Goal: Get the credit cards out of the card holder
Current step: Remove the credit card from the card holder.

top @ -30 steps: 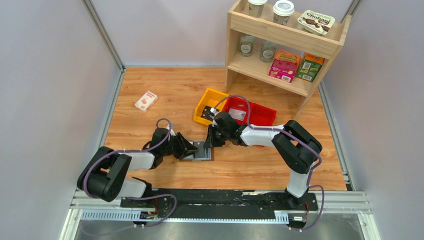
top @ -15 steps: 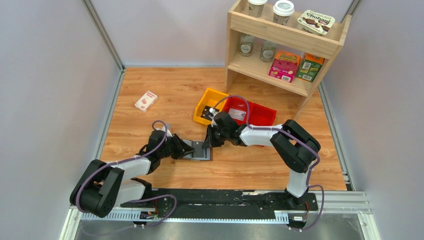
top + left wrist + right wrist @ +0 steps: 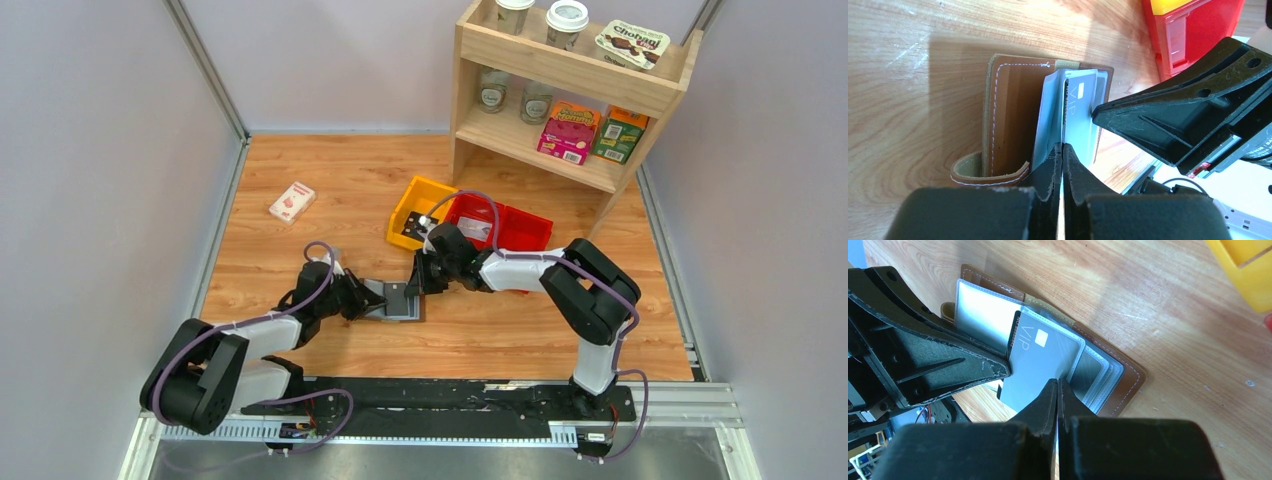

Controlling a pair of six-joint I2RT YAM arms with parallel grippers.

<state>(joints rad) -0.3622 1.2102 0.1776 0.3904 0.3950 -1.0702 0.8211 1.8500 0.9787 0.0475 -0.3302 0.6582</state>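
While the card holder [image 3: 402,300] lies open on the wooden table [image 3: 300,170], left gripper [image 3: 1062,149] is clamped on the grey VIP card [image 3: 1079,107] and right gripper [image 3: 1057,385] is pinched on its sleeve edge. Pull the card straight along the sleeve with the right anchoring, no twist.

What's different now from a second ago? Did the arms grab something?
The left arm swung its elbow out to its left, and the left fingers, open a second ago, closed. They now seem to pinch the grey card. The right fingers stayed shut at the edge of the wallet. The wallet and the small white box did not move.
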